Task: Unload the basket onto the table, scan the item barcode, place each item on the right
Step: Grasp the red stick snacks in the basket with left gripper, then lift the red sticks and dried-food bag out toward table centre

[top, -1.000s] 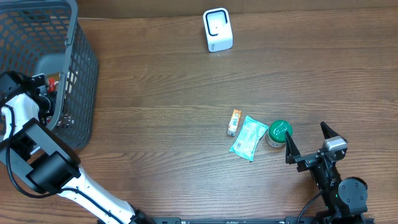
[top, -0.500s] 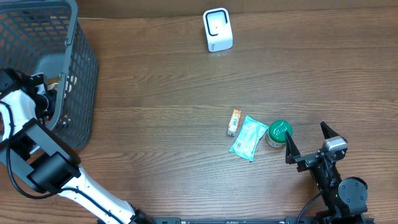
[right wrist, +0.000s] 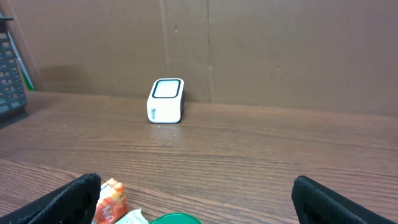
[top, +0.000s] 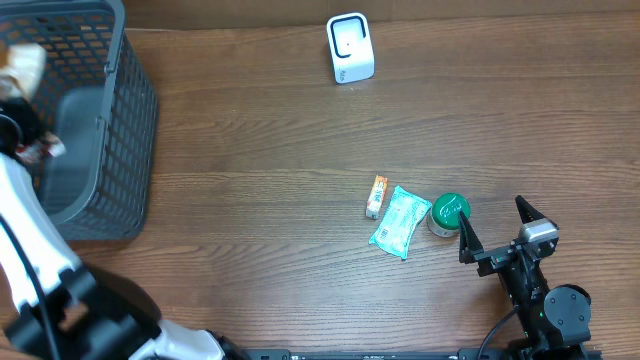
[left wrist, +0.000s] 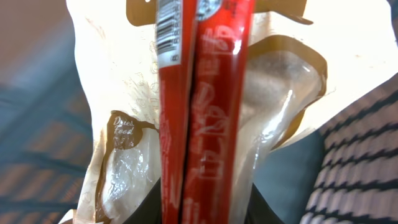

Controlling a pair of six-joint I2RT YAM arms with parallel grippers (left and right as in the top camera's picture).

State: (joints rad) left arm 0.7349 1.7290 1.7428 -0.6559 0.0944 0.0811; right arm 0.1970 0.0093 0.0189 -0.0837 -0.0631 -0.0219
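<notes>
- Left gripper (top: 18, 96): hanging above the basket (top: 125, 120) at the table's 10 o'clock corner, jaws pressing together on the red stick packet (left wrist: 211, 118)
- Red stick packet: filling the left wrist view, standing upright from the gripper at 6 o'clock towards 12 o'clock
- Barcode (left wrist: 169, 30): showing on a white strip at the packet's 11 o'clock end; digits blurring, unreadable
- White print running along the packet's red face; too soft to read
- Clear pouch (left wrist: 118, 124) with brown edging: lying flat against the red packet, spreading out to 9 and 3 o'clock; whether the jaws are pinching it too cannot be told
- Pouch label: script reading "Dried", second word illegible
- Scanner (top: 350, 48): white, sitting at the table's 12 o'clock edge, well apart from the held packet
- Right gripper (top: 491, 214): resting at 5 o'clock, fingers standing wide apart, holding nothing
- Green-lidded tub (top: 449, 212), teal packet (top: 400, 222), orange packet (top: 376, 196): lying in a row just at 9 o'clock of the right gripper; labels too small to read
</notes>
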